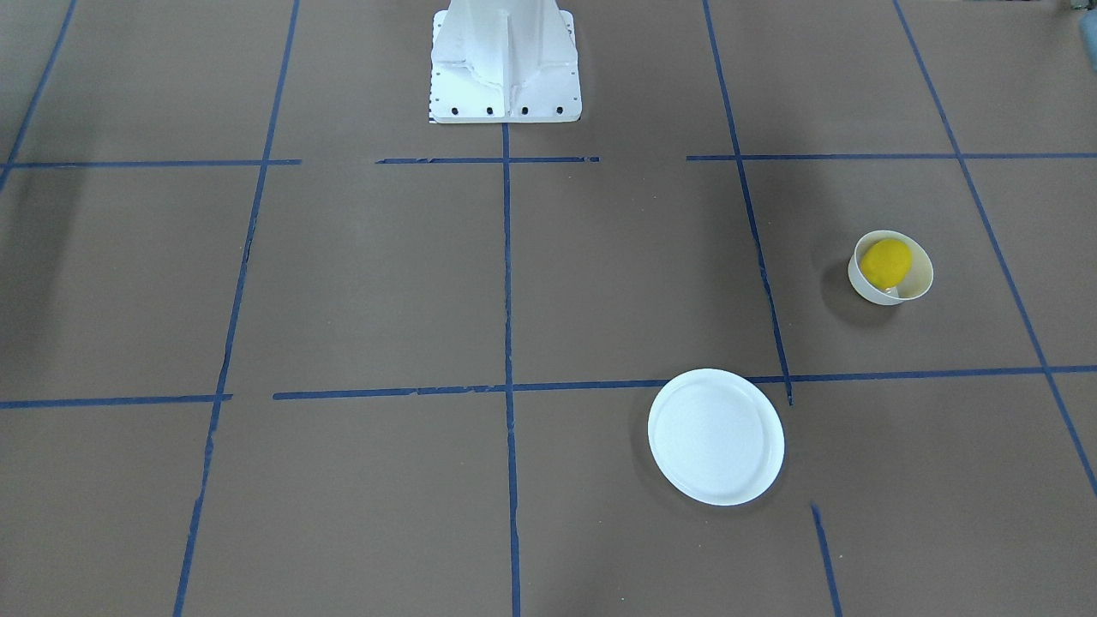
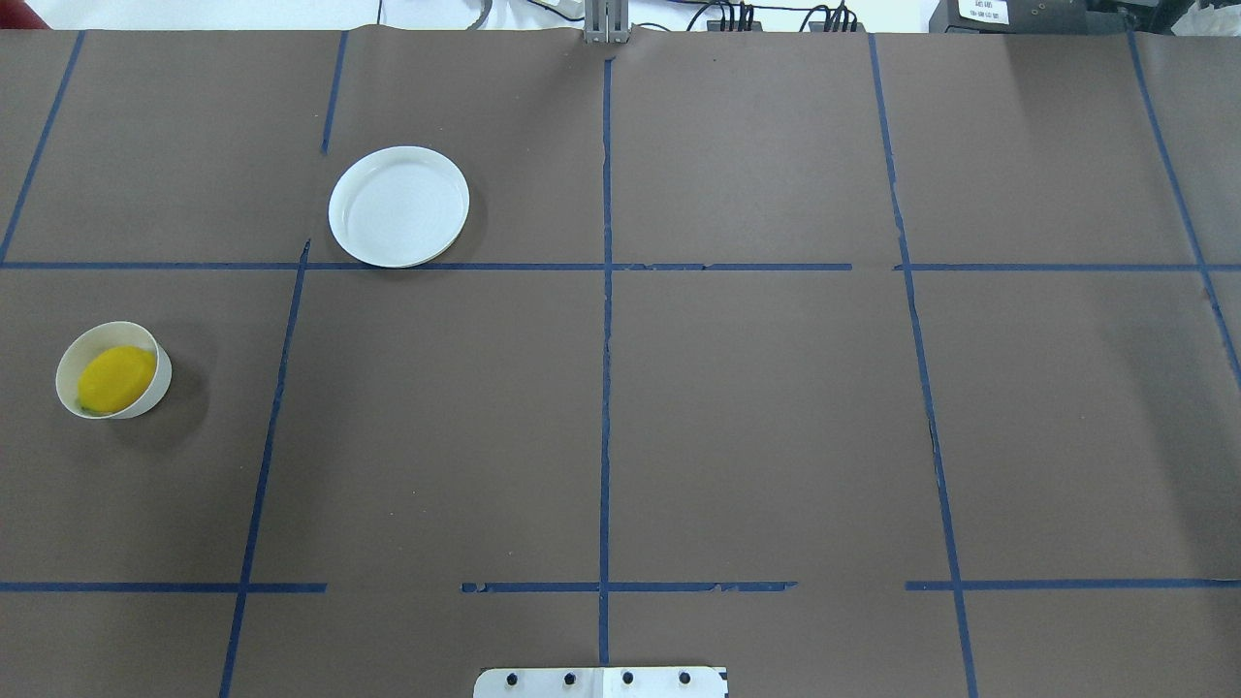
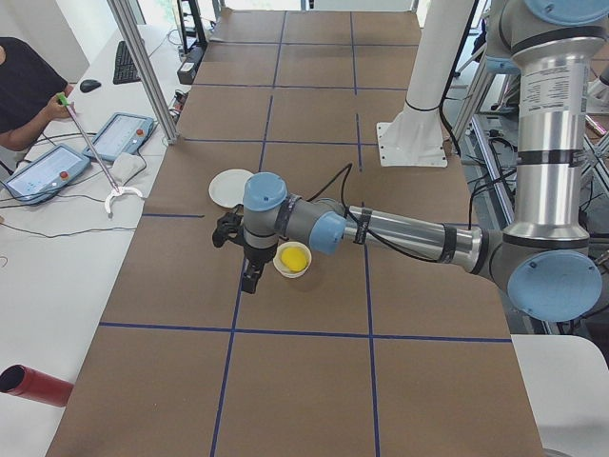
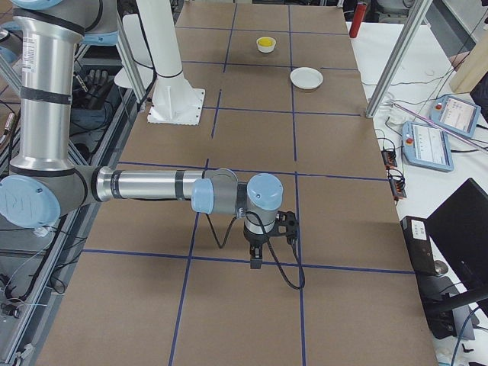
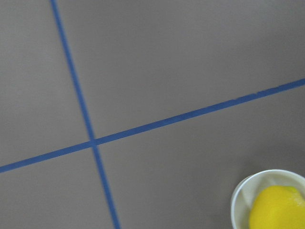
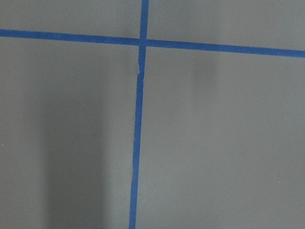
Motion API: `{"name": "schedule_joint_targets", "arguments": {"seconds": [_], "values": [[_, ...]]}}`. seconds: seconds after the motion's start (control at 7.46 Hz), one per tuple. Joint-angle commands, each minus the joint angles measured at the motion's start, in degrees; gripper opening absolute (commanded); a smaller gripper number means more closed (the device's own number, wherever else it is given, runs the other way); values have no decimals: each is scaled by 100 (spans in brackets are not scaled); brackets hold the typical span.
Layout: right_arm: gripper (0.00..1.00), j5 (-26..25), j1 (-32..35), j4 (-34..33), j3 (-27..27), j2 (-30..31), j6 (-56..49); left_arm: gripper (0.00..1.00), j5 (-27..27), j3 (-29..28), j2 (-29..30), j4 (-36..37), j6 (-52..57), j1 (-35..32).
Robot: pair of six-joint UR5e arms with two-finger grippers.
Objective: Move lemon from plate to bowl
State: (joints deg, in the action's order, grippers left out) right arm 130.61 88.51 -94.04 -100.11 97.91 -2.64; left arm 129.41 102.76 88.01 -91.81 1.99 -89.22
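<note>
A: Right, front view, counted: one lemon (image 1: 885, 261), a smooth yellow oval, sitting in one deep, thin-walled white bowl (image 1: 919, 278). One flat round white plate (image 1: 716, 437) lies apart.
B: Overhead: matte brown table (image 2: 756, 417) with a blue tape grid (image 2: 605, 388).
A: Left side: left end effector (image 3: 249, 282) near the bowl. Finger spread, cannot tell.
B: Right side: right end effector (image 4: 255, 263) well apart from the bowl. Likewise cannot tell.

The lemon (image 1: 885, 262) is coloured bright yellow, and the bowl (image 1: 917, 272) is seen as creamy white. The plate (image 1: 716, 436) is rendered plain white. The counter (image 1: 377, 283) is covered in matte brown and crossed by a grid of blue tape lines (image 1: 507, 274). The left arm (image 3: 409, 233) and right arm (image 4: 145, 185) are finished in silver with pale blue caps.
</note>
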Motion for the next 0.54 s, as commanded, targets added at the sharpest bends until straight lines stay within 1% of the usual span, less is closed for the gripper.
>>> {"name": "schedule_joint_targets", "arguments": {"seconds": [0.0,0.13,0.27,0.4], "values": [[100,0,0,0,0,0,0,100,23,-2,251,1354,407,-614],[100,0,0,0,0,0,0,100,49,-2,199,1376,398,-615],[100,0,0,0,0,0,0,100,206,-202,173,1333,407,-615],[100,0,0,0,0,0,0,100,268,-135,-89,1280,407,-615]]}}
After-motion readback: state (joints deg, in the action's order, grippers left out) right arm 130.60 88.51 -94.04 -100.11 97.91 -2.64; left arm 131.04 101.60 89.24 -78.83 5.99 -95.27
